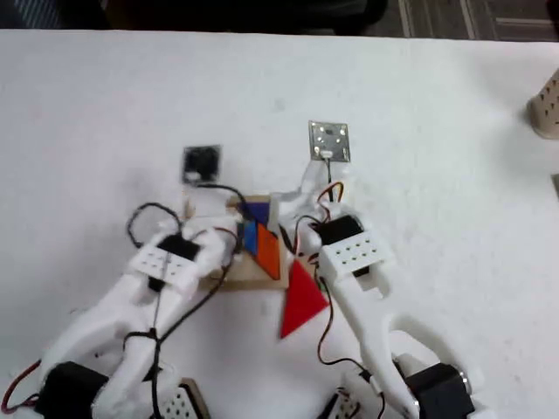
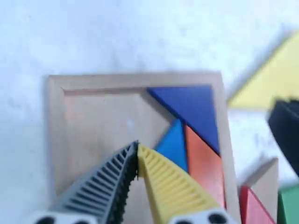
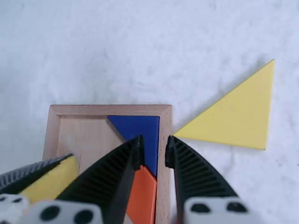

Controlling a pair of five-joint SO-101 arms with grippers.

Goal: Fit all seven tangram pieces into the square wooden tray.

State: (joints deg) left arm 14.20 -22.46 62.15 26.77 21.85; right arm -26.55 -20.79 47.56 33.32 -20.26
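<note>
The square wooden tray (image 2: 93,126) holds a dark blue triangle (image 2: 189,109), a small light blue triangle (image 2: 173,142) and an orange piece (image 2: 203,161) along one side. My left gripper (image 2: 137,156), with one grey and one yellow finger, is shut on nothing over the tray's bare floor. My right gripper (image 3: 153,150) is slightly open, its black fingers straddling the tray wall beside the dark blue triangle (image 3: 138,128). A big yellow triangle (image 3: 236,114) lies just outside the tray (image 3: 84,133). A red triangle (image 1: 301,297) rests on the table by the tray (image 1: 249,278).
A green piece (image 2: 287,205) and a red piece (image 2: 252,207) lie off the tray's corner. A metal square (image 1: 329,141) and a black square (image 1: 202,161) sit behind the tray. A beige object (image 1: 546,109) stands at the far right edge.
</note>
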